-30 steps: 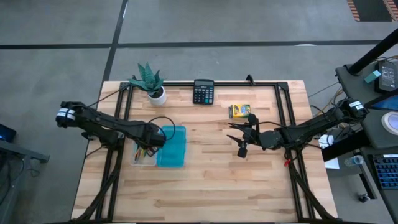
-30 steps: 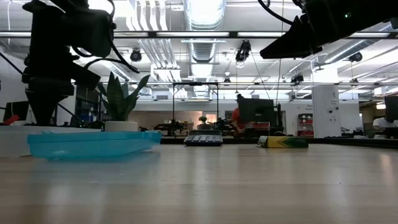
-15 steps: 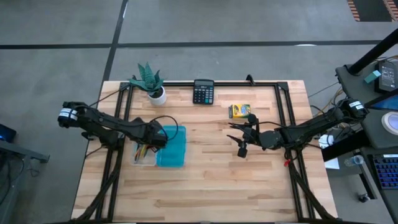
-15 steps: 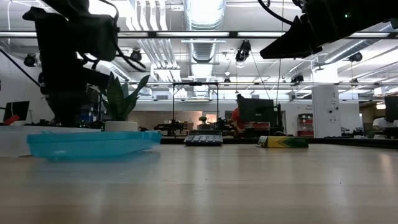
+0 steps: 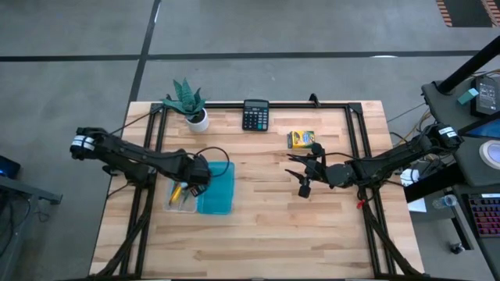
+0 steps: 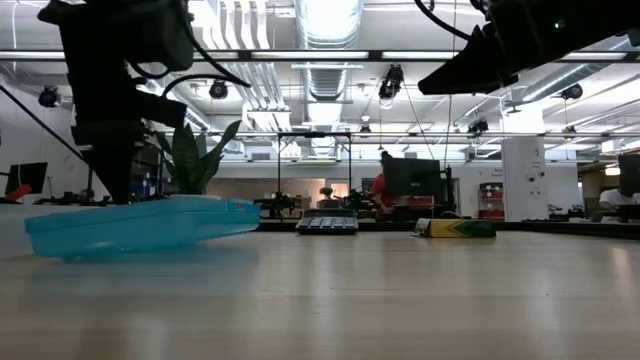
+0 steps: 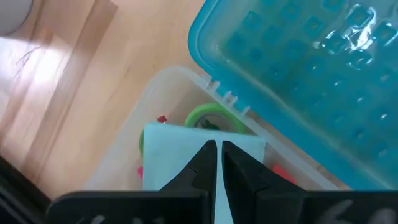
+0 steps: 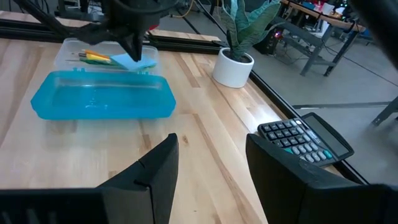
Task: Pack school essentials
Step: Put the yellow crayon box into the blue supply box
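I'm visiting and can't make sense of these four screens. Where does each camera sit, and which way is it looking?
High view: above the table, looking straight down; both arms show, left end effector over the box.
Low view: at tabletop height, looking level into the room; arms enter from above.
Left wrist view: on the left arm, looking past its shut fingers into the box.
Right wrist view: on the right arm, between open fingers.
Shared: all show the teal lid.
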### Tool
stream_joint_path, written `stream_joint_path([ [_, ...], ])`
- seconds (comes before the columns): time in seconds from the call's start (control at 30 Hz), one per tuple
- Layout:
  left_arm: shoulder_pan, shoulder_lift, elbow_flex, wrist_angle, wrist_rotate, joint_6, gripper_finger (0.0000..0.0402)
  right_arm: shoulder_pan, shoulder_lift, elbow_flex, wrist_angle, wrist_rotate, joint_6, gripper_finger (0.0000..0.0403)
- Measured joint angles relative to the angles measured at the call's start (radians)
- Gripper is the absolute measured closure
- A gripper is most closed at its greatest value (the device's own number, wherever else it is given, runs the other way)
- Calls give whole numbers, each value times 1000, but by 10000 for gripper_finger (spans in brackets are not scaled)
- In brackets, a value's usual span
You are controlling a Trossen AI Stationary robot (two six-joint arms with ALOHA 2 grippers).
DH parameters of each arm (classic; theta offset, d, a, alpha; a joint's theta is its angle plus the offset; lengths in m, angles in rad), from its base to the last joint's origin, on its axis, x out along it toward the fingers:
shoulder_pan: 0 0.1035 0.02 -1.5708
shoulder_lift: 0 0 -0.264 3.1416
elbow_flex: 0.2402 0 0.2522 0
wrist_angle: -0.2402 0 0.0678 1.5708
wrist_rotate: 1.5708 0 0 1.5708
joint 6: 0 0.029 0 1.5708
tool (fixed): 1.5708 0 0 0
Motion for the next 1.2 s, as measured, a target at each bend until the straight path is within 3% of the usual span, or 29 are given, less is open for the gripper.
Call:
stream_joint_path([
  [0.3,-3,-104,0,-60,1,-56,394,0,0,0,-1,0,0,227],
  [0.53,-50,-157,0,69,-42,-41,394,0,0,-3,-6,-1,-4,227],
  [0.7,-139,-162,-7,368,-127,174,394,0,0,-22,3,-29,-25,227],
  [0.87,-172,-188,-9,603,-141,423,394,-2,0,-49,107,-57,-124,227],
  [1.07,-168,-265,-12,749,-147,672,394,-29,0,-52,210,-113,-173,227],
  [1.2,-167,-328,-22,762,-190,730,394,-62,0,-52,218,-131,-161,227],
])
